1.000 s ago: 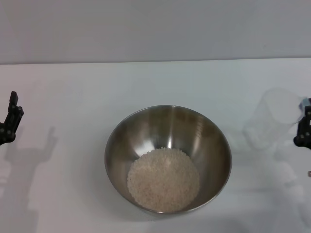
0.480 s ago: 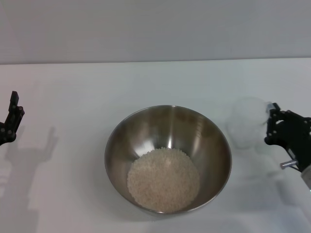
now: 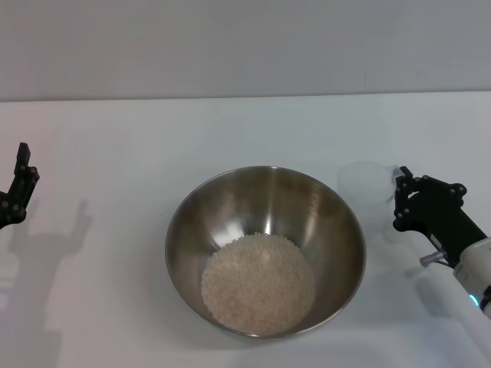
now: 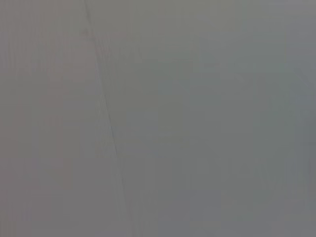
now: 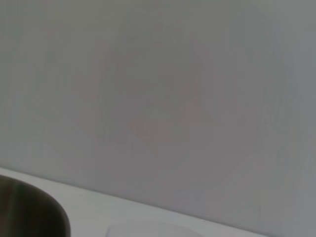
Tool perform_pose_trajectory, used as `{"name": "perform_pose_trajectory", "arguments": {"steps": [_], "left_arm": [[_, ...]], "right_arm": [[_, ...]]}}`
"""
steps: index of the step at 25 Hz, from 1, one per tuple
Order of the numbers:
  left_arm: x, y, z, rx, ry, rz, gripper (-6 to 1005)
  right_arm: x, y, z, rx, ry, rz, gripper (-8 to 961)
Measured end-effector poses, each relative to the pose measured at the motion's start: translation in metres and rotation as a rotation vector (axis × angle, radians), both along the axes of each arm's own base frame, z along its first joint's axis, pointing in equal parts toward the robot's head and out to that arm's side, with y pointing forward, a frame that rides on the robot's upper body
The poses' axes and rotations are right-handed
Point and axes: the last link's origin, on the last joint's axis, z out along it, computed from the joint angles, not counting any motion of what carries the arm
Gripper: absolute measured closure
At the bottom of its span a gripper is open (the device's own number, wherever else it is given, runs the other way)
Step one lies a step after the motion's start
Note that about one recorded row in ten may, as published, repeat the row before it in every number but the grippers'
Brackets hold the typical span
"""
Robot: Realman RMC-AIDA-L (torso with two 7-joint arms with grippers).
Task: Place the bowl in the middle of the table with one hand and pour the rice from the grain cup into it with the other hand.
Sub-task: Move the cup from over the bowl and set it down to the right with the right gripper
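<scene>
The steel bowl (image 3: 322, 207) stands in the middle of the white table (image 3: 115, 130) with a mound of rice (image 3: 258, 284) in its bottom. The translucent grain cup (image 3: 364, 184) is just right of the bowl's rim, and I see no rice in it. My right gripper (image 3: 398, 201) holds the cup from its right side. The right wrist view shows the bowl's rim (image 5: 34, 207) and the cup's rim (image 5: 148, 230) along its lower edge. My left gripper (image 3: 18, 192) is open and empty at the far left edge of the table.
A plain grey wall (image 3: 245, 46) runs behind the table's far edge. The left wrist view shows only a blank grey surface. Bare tabletop lies left of and behind the bowl.
My right gripper has moved left with the grain cup, from the right edge of the view to just beside the bowl. The left gripper and the bowl have stayed put.
</scene>
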Motion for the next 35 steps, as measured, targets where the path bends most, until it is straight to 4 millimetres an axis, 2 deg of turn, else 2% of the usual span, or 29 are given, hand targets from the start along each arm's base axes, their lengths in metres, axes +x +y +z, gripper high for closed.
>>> {"name": "perform_pose_trajectory", "arguments": {"steps": [17, 29, 35], "left_arm": [[0.002, 0.002, 0.0, 0.0, 0.002, -0.006, 184], [0.001, 0.001, -0.001, -0.003, 0.003, -0.004, 184], [0.001, 0.0, -0.002, -0.007, 0.005, -0.005, 184]], "right_arm": [[0.002, 0.0, -0.005, -0.036, -0.014, -0.014, 929], [0.006, -0.012, -0.008, -0.037, 0.006, -0.028, 797], [0.012, -0.032, -0.005, -0.008, 0.037, -0.023, 647]]}}
